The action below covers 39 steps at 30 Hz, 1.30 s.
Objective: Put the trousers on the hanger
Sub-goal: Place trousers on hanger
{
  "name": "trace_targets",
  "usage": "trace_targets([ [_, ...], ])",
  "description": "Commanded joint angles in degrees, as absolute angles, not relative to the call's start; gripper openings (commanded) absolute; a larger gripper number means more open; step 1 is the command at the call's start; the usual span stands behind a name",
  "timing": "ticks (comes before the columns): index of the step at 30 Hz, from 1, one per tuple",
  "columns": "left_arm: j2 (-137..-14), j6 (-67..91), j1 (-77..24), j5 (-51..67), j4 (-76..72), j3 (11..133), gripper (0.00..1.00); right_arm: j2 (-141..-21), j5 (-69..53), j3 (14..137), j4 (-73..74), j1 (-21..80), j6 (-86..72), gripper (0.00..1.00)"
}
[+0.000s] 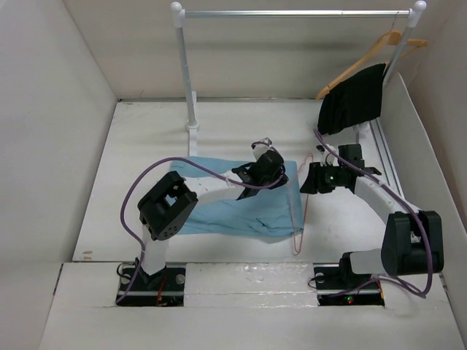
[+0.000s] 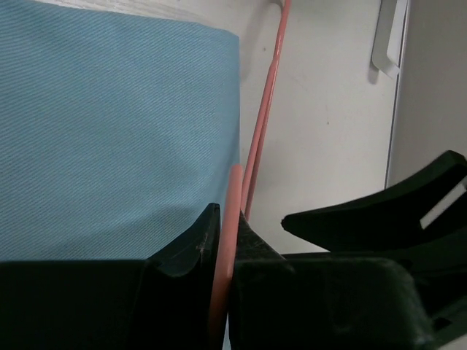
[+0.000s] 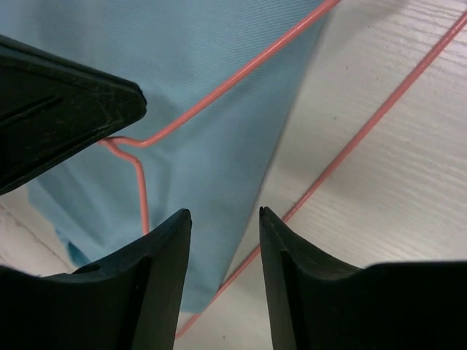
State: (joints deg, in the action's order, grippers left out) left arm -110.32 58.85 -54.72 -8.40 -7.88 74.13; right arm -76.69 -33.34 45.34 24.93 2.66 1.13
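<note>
The light blue trousers (image 1: 226,204) lie folded flat in the middle of the table. A pink wire hanger (image 1: 299,219) lies at their right edge, with part of it over the cloth. My left gripper (image 1: 264,172) is over the trousers' top right part, shut on the hanger's wire (image 2: 266,95); the cloth (image 2: 109,131) fills the left of that view. My right gripper (image 1: 309,179) is open just right of the trousers. In the right wrist view its fingers (image 3: 225,215) straddle the cloth edge (image 3: 219,109) and a hanger wire (image 3: 350,146) below them.
A metal clothes rail (image 1: 292,12) on a white post (image 1: 188,80) stands at the back. A black garment (image 1: 354,98) hangs on a wooden hanger (image 1: 379,47) at its right end. White walls close in the table at the left and right.
</note>
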Motion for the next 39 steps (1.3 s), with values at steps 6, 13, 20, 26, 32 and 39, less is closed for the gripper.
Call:
trace_targets([
  [6,-109.0,58.6,-54.7,-12.4,-9.6,71.9,0.0,-84.2,-31.6,41.3,10.1,5.4,-1.6,0.56],
  [13,-109.7,57.3,-54.7,-12.7,-9.1,72.9,0.0,-91.3,-34.7,37.3,0.5,5.4,-5.4,0.59],
  [20,-109.5,56.3,-52.3,-15.4,-8.3,71.6,0.0,-89.6,-38.4,33.7,-1.8,4.2,-7.0,0.0],
  [26,-108.0,54.0,-49.2,-17.2,-8.4,67.7,0.0,-83.0,-40.7,32.3,-0.3,1.6,-9.2,0.0],
  [32,-104.9,51.6,-48.7,-18.5,-7.2,64.0,0.0,-79.7,-42.4,33.3,2.8,-3.5,-9.8,0.0],
  [39,-97.7,45.0,-47.6,-16.1,-6.1,58.6,0.0,-81.4,-44.7,36.6,6.2,-11.4,-6.2,0.0],
])
